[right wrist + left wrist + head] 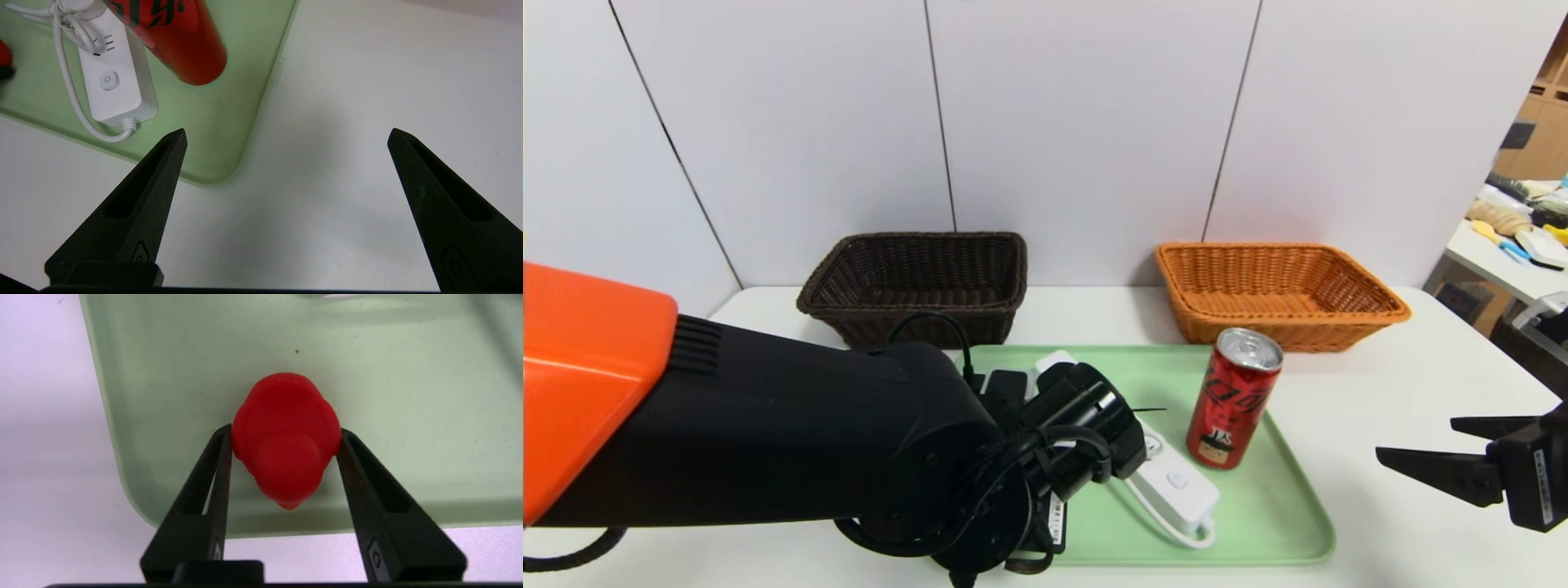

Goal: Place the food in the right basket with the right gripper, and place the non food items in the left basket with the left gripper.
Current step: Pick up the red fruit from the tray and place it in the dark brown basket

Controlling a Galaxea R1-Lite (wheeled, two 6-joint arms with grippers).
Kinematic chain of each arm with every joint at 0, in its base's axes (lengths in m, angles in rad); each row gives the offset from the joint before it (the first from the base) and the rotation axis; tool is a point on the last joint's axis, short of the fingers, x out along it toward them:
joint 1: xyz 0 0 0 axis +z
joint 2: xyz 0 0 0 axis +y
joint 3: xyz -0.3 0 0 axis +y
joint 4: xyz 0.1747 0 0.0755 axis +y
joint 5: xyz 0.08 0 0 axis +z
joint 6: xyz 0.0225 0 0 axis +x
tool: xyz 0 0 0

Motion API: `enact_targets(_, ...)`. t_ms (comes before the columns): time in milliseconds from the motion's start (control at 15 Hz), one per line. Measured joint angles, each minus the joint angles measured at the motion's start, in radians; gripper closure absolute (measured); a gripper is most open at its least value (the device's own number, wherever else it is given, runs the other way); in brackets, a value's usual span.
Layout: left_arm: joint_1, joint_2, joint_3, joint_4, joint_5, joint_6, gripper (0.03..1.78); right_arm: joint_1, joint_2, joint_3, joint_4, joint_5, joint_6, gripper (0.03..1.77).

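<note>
Left gripper (286, 430): over the near left part of the green tray (1274, 523), its two fingers partly apart and clamped on the sides of the red duck (288, 437), one against each side. Right gripper (288, 130): over the white table (1372, 523), to the right of the tray, fingers wide apart with nothing between.

By view: the head view has the duck hidden behind the left arm (792, 433); the left wrist view shows it from above, and the right wrist view only a sliver of it. Both baskets appear in the head view alone.

Dark brown basket (915, 278): wicker, behind the tray, at left. Duck: smooth, glossy, rounded. Power strip (1176, 482): white, lying on the tray, cord bundled. Drink can (1233, 400): red, silver top, black lettering, small cartoon figure; on the tray, right of the strip. Orange basket (1278, 294): wicker, flared rim, at right.
</note>
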Motion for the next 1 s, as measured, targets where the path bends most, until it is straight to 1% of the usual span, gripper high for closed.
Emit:
enact_targets(67,0.000,0.001,0.001,-0.001,-0.001,0.000,1.04,0.000,0.000,0.000,0.000,0.000,0.000,0.10)
enact_targets(133,-0.001,0.002,0.001,-0.001,-0.003,0.000,1.06,0.000,-0.001,0.000,0.001,0.000,0.000,0.10)
enact_targets(333,-0.001,-0.010,0.000,0.002,-0.003,0.000,1.09,0.000,-0.005,0.000,0.002,-0.001,0.000,0.10)
enact_targets(467,0.003,-0.047,-0.002,0.004,0.006,0.018,1.09,-0.001,-0.007,0.000,0.001,-0.001,0.001,0.10)
enact_targets(533,0.009,-0.075,-0.004,0.003,0.011,0.041,1.09,-0.001,-0.007,-0.001,0.000,0.000,0.001,0.10)
enact_targets(667,0.045,-0.140,-0.012,-0.006,0.016,0.138,1.10,-0.001,-0.007,-0.006,-0.001,0.001,0.001,0.10)
enact_targets(800,0.111,-0.185,-0.048,-0.009,0.022,0.217,1.12,-0.001,-0.007,-0.007,-0.001,0.001,0.001,0.10)
enact_targets(1000,0.233,-0.224,-0.134,-0.012,0.027,0.344,1.12,-0.002,-0.007,-0.007,-0.001,0.001,0.001,0.10)
